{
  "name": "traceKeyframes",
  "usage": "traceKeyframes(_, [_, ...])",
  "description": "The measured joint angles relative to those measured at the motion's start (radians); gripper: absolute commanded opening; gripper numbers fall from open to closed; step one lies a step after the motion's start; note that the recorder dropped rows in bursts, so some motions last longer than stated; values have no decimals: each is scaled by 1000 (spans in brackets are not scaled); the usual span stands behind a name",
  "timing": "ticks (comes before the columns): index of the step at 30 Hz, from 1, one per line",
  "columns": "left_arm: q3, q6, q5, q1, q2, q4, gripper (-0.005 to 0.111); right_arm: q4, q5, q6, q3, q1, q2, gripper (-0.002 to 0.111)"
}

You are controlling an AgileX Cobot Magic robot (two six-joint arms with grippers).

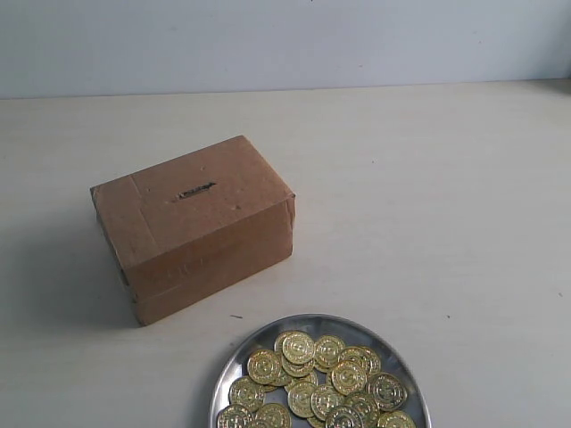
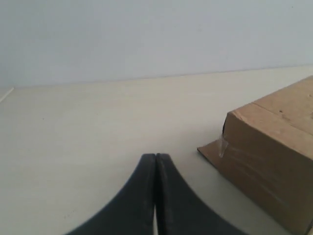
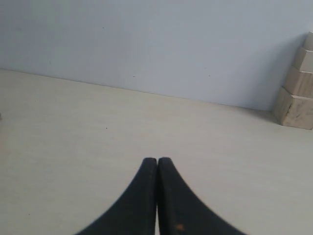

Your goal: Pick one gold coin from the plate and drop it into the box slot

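Gold coins (image 1: 321, 383), embossed I think, heap on the shiny round plate (image 1: 308, 321) at six o'clock. The taped cardboard box (image 1: 192, 236), ragged slot (image 1: 194, 191) on top, sits toward ten. The left hand (image 2: 155, 159) and right hand (image 3: 157, 161) are pinched closed, empty.

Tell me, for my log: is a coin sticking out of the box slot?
No, the slot on the box is a bare dark slit, nothing poking out.

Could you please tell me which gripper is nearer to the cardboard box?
Left. The left gripper sits shut short of the box, which is off to its right. The right gripper, also shut, faces table and stacked wooden blocks, no box in view.
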Motion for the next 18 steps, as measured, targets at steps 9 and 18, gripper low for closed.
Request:
traceKeyframes(9, [2, -23, 42, 0, 0, -5, 0, 3, 2, 0, 0, 0, 0, 0])
traceKeyframes(18, [2, -25, 43, 0, 0, -7, 0, 16, 14, 20, 0, 0, 0, 0])
